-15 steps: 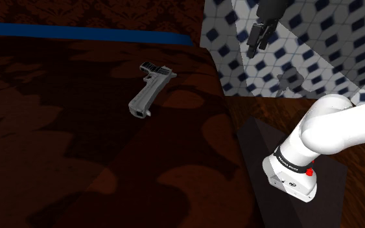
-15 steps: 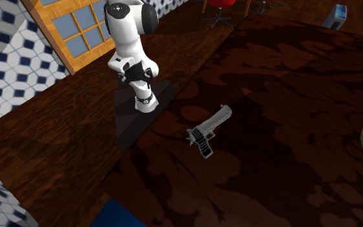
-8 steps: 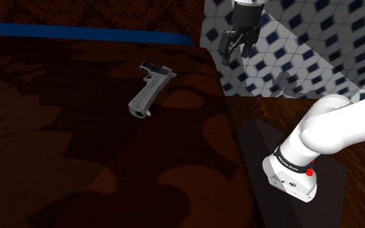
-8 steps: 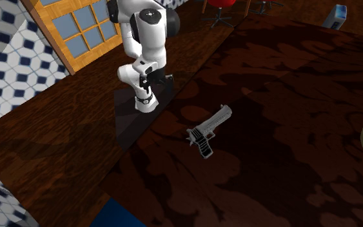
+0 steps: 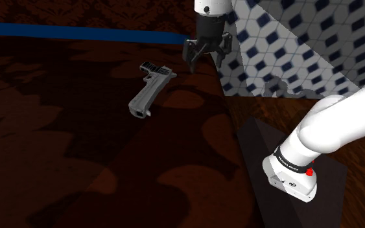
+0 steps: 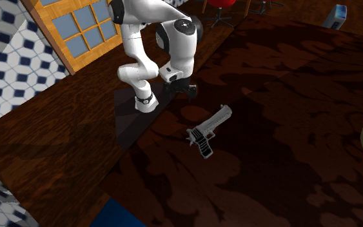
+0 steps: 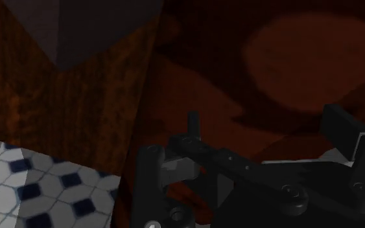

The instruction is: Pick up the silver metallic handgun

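Silver-grey handgun (image 5: 147, 92) lies flat on the dark red patterned table (image 5: 77, 162), while the black tool (image 5: 206, 59), fingers spread and empty, hovers near its grip end, where an off-centre descent could shove the low gun aside instead of clasping it.

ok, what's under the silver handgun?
The silver metallic handgun lies on its side directly on a dark red-brown patterned surface. The patch right beneath it is covered by the gun itself. The black end effector hangs apart from it, open.
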`<control>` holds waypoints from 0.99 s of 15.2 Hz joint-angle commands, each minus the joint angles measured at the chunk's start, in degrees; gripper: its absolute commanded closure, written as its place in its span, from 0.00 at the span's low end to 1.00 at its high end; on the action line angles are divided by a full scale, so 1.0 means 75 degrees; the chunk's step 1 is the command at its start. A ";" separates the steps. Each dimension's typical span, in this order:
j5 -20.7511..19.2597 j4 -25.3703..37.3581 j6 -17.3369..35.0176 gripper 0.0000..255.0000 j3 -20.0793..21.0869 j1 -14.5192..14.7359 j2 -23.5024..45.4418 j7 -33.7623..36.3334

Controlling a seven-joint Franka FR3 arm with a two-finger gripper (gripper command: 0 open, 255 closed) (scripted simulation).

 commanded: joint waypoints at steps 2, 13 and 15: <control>-0.0142 0.0625 0.0201 0.00 0.0564 -0.0194 0.0850 0.1217; -0.2060 0.3856 0.0074 0.00 0.1806 0.0001 0.4713 0.5504; -0.2051 0.3633 0.0285 0.00 0.1781 0.0000 0.4695 0.5508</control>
